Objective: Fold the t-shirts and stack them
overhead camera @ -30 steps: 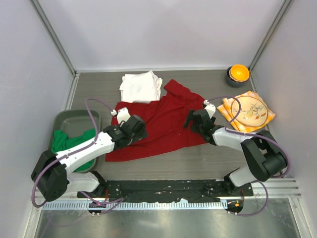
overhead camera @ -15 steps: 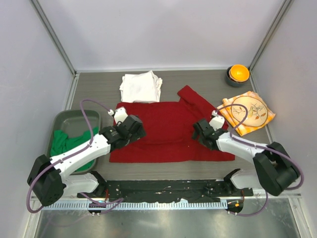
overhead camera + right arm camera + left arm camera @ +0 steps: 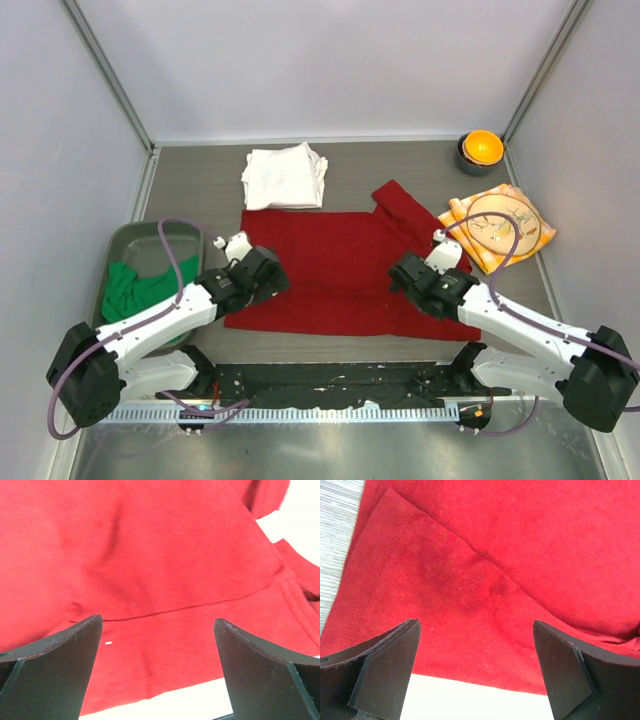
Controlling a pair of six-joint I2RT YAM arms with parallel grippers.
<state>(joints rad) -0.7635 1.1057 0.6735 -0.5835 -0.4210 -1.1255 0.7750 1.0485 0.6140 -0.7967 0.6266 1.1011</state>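
The red t-shirt lies spread flat in the middle of the table, one sleeve pointing to the back right. My left gripper is open over the shirt's left part. In the left wrist view mostly red cloth shows between the fingers. My right gripper is open over the shirt's right part. In the right wrist view red cloth lies under the fingers. The white t-shirt lies folded behind the red one. The green t-shirt lies crumpled in a grey tray.
An orange patterned cloth lies at the right, just beyond the red sleeve. A dark bowl holding an orange thing stands in the back right corner. The enclosure walls close in the left, back and right sides.
The red shirt went from bunched to spread flat and slid toward the near edge. Both grippers moved nearer the front and apart with it.
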